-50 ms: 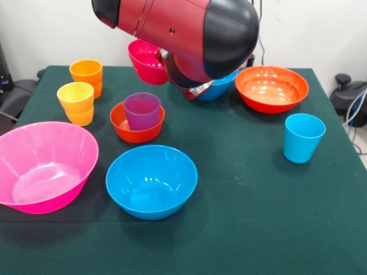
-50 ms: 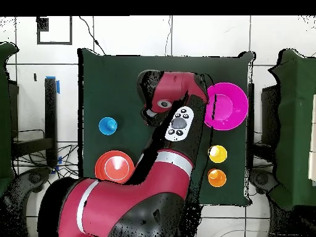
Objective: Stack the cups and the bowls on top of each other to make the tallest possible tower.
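Note:
A purple cup stands upright inside the small orange-red bowl, left of the table's middle. Behind them the small magenta bowl is tilted, right against the bulky end of my arm. Only a grey sliver of my gripper shows at that bowl's rim, so its grasp is hidden. The yellow cup and orange cup stand at the left. The light blue cup stands alone at the right. A blue bowl sits at the front, and another blue bowl peeks out behind the arm.
The big pink bowl fills the front left corner. The wide orange bowl sits at the back right. In the overhead view the arm covers the table's middle, with the pink bowl beside it.

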{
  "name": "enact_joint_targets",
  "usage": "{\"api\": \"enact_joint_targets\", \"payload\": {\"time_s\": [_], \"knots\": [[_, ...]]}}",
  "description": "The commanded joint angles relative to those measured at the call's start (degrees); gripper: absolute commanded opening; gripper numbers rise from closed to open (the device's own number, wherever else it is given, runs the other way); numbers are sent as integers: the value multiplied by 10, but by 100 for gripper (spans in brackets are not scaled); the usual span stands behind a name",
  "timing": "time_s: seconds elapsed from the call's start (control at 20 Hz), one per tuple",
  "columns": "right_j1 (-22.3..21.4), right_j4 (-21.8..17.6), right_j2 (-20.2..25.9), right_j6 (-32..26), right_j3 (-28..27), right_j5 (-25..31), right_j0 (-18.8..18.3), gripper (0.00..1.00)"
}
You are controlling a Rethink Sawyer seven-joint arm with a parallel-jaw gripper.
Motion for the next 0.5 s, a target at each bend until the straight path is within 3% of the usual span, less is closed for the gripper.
{"api": "enact_joint_targets", "payload": {"time_s": [0.05, 0.5], "knots": [[24, -33, 80, -75, -6, -10, -7, 0], [33, -15, 94, -44, 27, -67, -13, 0]]}}
